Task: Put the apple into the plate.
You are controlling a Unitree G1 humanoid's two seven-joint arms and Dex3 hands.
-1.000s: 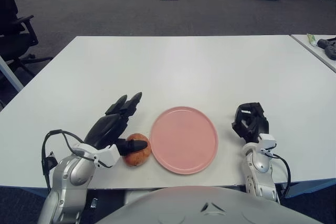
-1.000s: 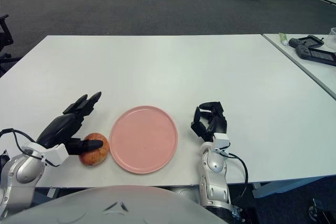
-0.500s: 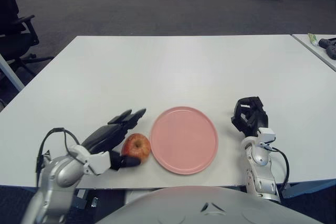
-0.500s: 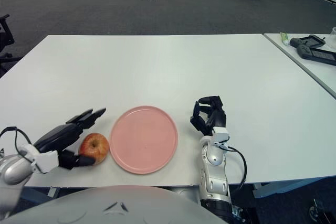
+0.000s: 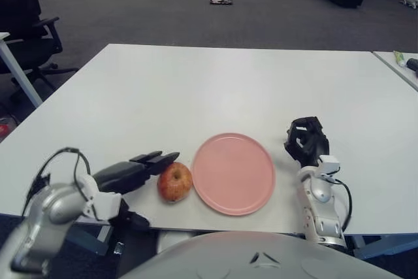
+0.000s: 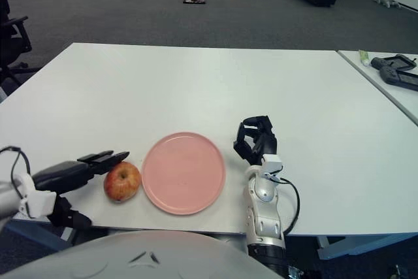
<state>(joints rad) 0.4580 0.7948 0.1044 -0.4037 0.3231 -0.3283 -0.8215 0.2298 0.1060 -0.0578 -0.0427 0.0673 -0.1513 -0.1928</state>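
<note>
A red-yellow apple (image 5: 175,181) lies on the white table (image 5: 215,89) just left of an empty pink plate (image 5: 232,172), near the front edge. My left hand (image 5: 134,169) lies flat and low to the left of the apple, fingers stretched out towards it, holding nothing; its thumb hangs below the table edge. My right hand (image 5: 307,140) is parked to the right of the plate with its fingers curled, empty.
A black office chair (image 5: 26,24) stands off the table's far left. A neighbouring table with dark devices (image 6: 395,73) is at the far right. Grey carpet floor lies beyond, with boxes and a small object (image 5: 223,1) far back.
My left hand has drawn back left and down. The apple stands free beside the plate. The view has shifted slightly.
</note>
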